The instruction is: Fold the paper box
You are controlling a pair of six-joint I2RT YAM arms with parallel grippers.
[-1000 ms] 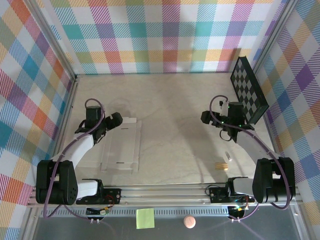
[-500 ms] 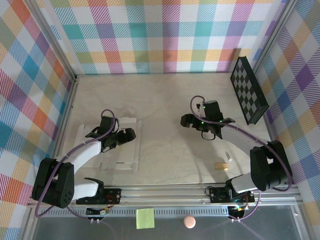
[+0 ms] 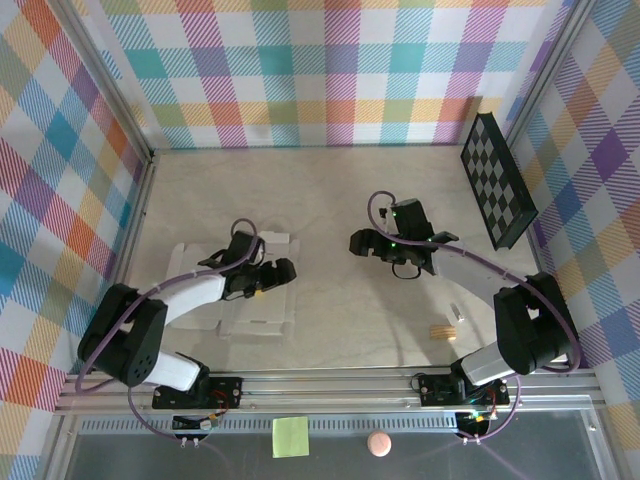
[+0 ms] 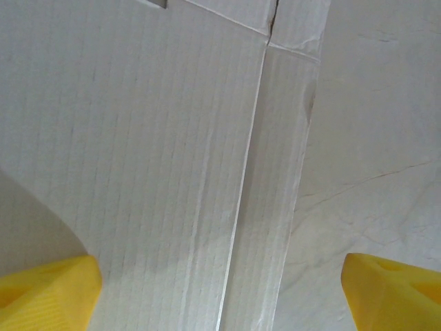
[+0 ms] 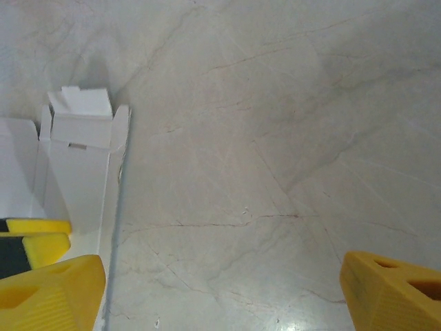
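both arms have swung inward across the table [image 3: 330,190] in the last second, and the left gripper [image 3: 278,272] has come over the paper box [image 3: 262,318].
the paper box lies flat and unfolded on the table's left half, near the front edge. the left gripper's jaws stand wide apart above its right edge, one finger over card, the other over bare table, gripping nothing. the right gripper [image 3: 358,245] hovers mid-table, spread wide and empty, well apart from the box. a small tan piece [image 3: 441,330] lies near the right arm's base.
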